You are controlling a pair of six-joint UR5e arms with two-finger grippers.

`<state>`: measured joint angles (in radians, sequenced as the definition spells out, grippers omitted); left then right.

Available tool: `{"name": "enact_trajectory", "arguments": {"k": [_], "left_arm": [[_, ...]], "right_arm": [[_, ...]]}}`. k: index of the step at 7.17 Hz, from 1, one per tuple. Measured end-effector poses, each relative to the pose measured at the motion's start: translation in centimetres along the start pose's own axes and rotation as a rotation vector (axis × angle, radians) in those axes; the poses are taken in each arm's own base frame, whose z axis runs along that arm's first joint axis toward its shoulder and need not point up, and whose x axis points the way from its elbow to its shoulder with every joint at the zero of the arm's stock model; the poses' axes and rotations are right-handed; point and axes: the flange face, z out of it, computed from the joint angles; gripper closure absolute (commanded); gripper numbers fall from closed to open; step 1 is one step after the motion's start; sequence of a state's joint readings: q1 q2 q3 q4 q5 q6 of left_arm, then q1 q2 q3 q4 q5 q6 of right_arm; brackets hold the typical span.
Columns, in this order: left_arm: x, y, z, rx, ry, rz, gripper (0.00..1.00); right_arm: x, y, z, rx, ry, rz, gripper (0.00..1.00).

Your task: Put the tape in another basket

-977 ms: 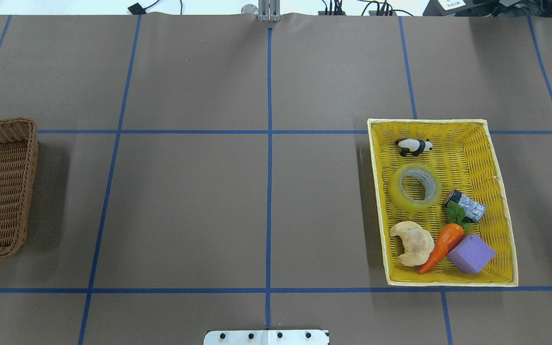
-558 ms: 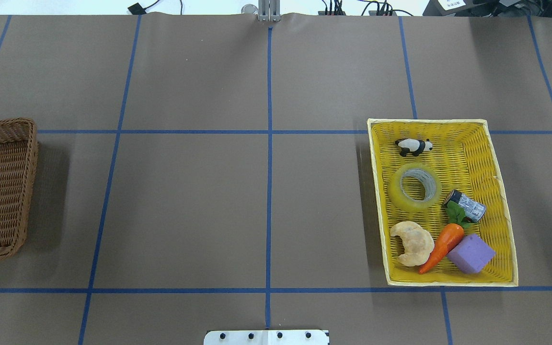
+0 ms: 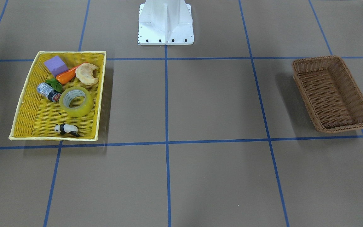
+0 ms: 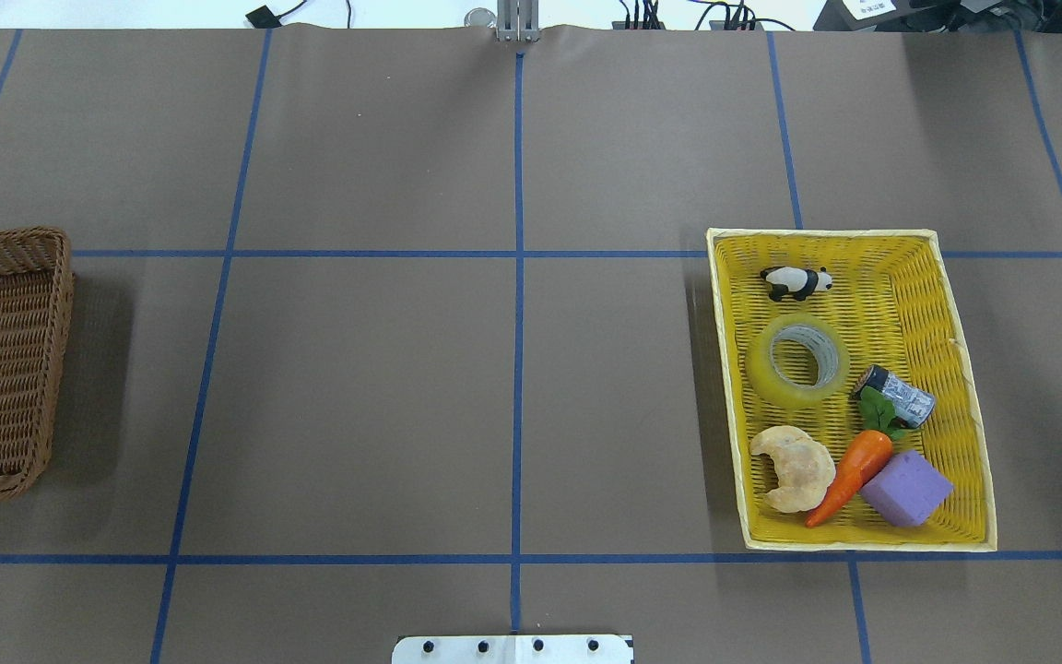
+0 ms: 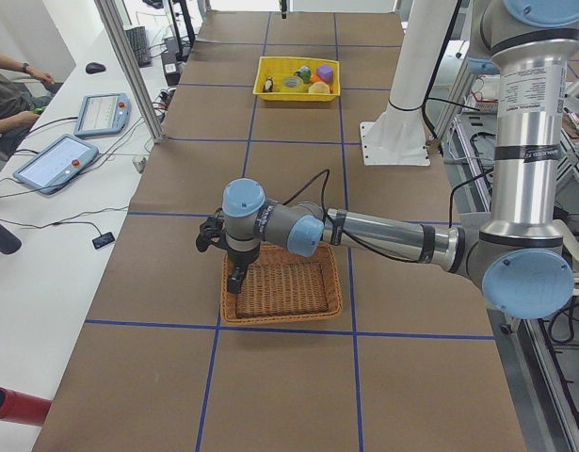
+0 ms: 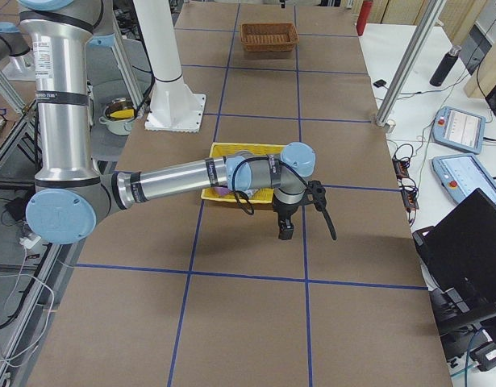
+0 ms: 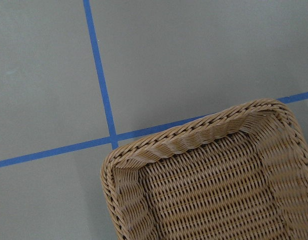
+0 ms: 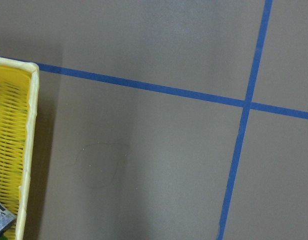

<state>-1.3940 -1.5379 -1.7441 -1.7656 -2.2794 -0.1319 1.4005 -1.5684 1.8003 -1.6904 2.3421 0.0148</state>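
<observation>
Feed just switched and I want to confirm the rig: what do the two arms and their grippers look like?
The left arm and right arm match: silver tubes, pale blue round joint caps, black bands with lettering too small to read. The left gripper and right gripper are black, each with a black cable looping off the wrist.

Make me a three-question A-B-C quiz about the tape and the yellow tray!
1. Where is the tape? A in the yellow tray B on the floor C on a shelf.
2. How many things lie in the tray? A three B six C ten.
3. How does the tape lie? A flat, hole up B on edge C leaning on a box.
Answers: 1 A, tray weave surrounds it. 2 B: panda figurine, tape, small cylinder, carrot, croissant, purple block. 3 A, its core shows as a ring.
</observation>
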Motion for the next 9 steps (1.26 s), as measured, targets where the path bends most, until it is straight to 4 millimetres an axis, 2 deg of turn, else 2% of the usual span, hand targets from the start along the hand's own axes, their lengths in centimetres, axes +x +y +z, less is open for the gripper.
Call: {"name": "enact_trajectory", "arguments": {"k": [1, 2, 4, 6, 7, 9], "left_arm": [[0.0, 0.0, 0.0, 0.0, 0.0, 0.0, 0.02], [0.0, 0.0, 0.0, 0.0, 0.0, 0.001, 0.02], [0.1, 0.0, 0.0, 0.001, 0.0, 0.001, 0.02], [0.1, 0.0, 0.0, 0.0, 0.0, 0.001, 0.02], [0.0, 0.1, 0.0, -0.002, 0.0, 0.0, 0.02], [-0.2, 0.1, 0.3, -0.008, -0.002, -0.004, 0.02]], "right_arm": [[-0.7, -0.1, -0.1, 0.002, -0.001, -0.014, 0.0], [-2.3, -0.3, 0.0, 0.001, -0.005, -0.046, 0.0], [-7.1, -0.6, 0.6, -0.012, -0.016, -0.138, 0.0], [-10.3, -0.1, 1.2, -0.027, -0.067, -0.189, 0.0], [-12.1, -0.6, 1.6, -0.025, -0.117, -0.228, 0.0], [-18.0, -2.9, 3.3, -0.027, -0.16, -0.333, 0.0]]}}
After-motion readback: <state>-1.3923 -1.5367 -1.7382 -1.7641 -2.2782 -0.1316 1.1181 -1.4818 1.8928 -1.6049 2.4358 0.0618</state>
